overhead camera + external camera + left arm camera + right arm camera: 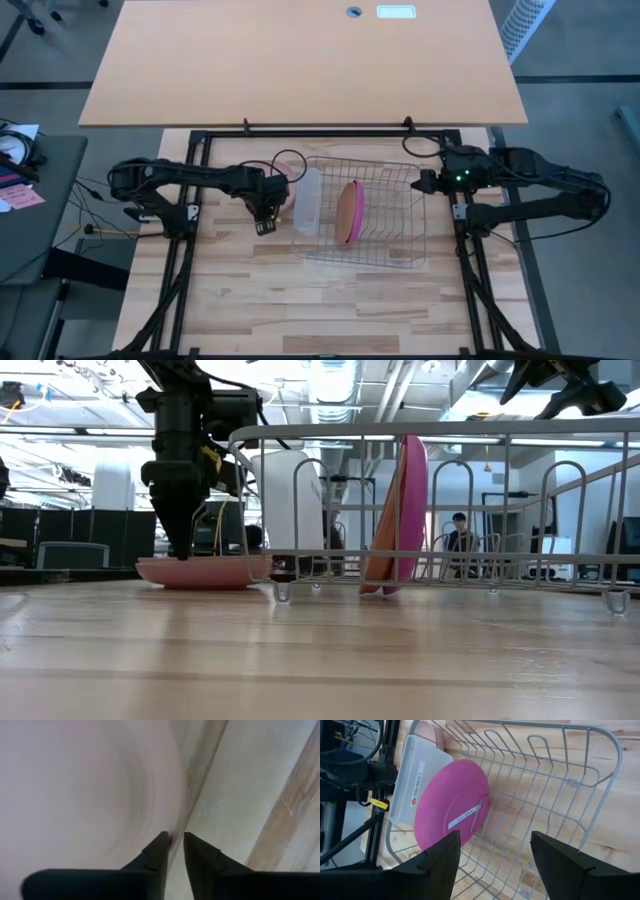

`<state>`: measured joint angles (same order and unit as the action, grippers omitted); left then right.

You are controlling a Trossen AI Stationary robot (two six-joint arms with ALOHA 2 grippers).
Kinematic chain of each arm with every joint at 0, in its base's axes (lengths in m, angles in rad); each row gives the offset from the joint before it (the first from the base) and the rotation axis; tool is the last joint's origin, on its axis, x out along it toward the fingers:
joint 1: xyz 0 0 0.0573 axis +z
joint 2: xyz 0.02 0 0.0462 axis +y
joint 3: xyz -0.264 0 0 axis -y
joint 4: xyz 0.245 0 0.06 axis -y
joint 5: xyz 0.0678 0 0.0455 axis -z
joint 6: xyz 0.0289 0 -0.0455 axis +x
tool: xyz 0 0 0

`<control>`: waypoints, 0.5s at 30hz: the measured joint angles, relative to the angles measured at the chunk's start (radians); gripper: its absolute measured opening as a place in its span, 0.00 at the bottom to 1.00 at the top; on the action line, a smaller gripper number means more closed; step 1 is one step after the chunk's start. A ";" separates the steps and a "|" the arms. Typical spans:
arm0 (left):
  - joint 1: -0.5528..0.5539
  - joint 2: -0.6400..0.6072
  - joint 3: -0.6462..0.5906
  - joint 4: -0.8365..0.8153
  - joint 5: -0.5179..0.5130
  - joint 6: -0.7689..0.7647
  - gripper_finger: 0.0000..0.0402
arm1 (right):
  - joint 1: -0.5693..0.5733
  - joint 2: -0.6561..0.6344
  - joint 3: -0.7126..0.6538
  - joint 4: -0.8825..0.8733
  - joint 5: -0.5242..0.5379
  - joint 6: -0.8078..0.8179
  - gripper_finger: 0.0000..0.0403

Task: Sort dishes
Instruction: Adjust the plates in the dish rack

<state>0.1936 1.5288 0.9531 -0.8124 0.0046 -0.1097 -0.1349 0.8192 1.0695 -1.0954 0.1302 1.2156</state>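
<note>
The left gripper (265, 213) is down at the pale pink plate (200, 571) lying flat on the table (330, 310), fingers (156, 854) pinched on its rim. Right of it, orange and magenta plates (349, 212) stand upright in the wire rack (400, 235). The right gripper (492, 855) hovers released above the rack's far end

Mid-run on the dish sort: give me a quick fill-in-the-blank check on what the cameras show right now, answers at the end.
1. The left gripper is closing on the rim of a pale pink plate lying flat on the ____.
2. The magenta plate stands on edge inside the wire ____.
3. The right gripper hovers above the rack with its fingers ____.
4. The translucent white tray stands between the pale pink plate and the ____ plate.

Missing words: table; rack; open; magenta
</note>
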 joint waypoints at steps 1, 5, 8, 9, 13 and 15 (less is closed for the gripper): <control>0.000 0.000 0.000 -0.004 0.010 -0.012 0.12 | 0.000 0.000 0.000 0.000 0.000 0.000 0.62; 0.000 -0.009 0.000 -0.010 0.052 -0.052 0.05 | 0.000 0.000 0.000 0.000 0.000 0.000 0.62; -0.001 -0.029 0.000 -0.017 0.074 -0.081 0.01 | 0.000 0.000 0.000 0.000 0.000 0.000 0.62; -0.001 -0.041 0.000 -0.021 0.074 -0.090 0.01 | 0.000 0.000 0.000 0.000 0.000 -0.001 0.62; 0.000 -0.089 0.000 -0.021 0.070 -0.108 0.00 | 0.000 0.000 0.000 0.001 0.000 -0.009 0.62; 0.000 -0.109 0.000 -0.022 0.069 -0.114 0.00 | 0.000 0.000 0.000 0.002 0.000 -0.009 0.62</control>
<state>0.1932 1.4202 0.9531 -0.8341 0.0736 -0.2241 -0.1349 0.8192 1.0695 -1.0933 0.1307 1.2064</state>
